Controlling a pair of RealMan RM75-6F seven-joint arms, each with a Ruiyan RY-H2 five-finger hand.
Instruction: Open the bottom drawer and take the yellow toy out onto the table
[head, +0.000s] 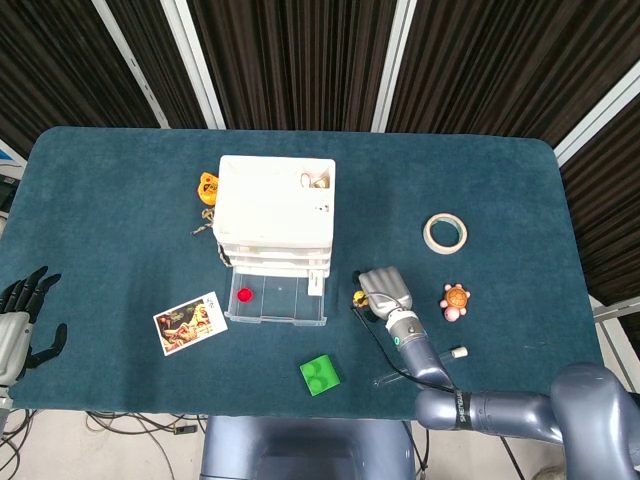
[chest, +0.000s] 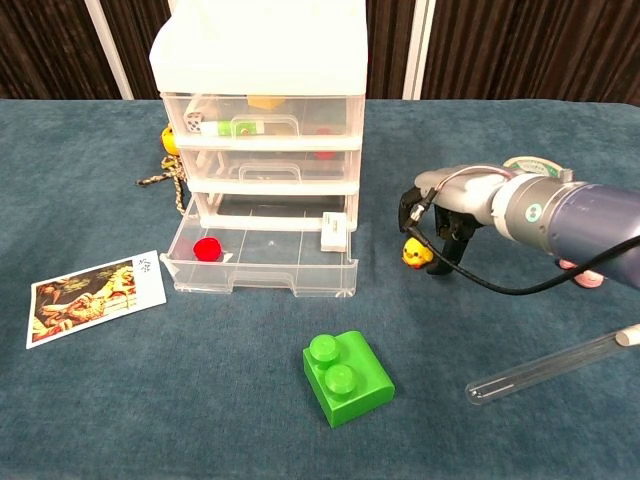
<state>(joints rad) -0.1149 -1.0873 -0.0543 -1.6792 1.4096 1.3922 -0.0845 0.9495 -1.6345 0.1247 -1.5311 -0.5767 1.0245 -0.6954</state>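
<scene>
Teal table before dark slatted wall.

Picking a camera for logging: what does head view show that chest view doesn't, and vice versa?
Only head view: the idle left hand at the table edge and the orange turtle toy. Only chest view: the clear upper drawers' contents. Both: the open clear bottom drawer, the right hand gripping the small yellow toy, the green two-stud brick.
</scene>
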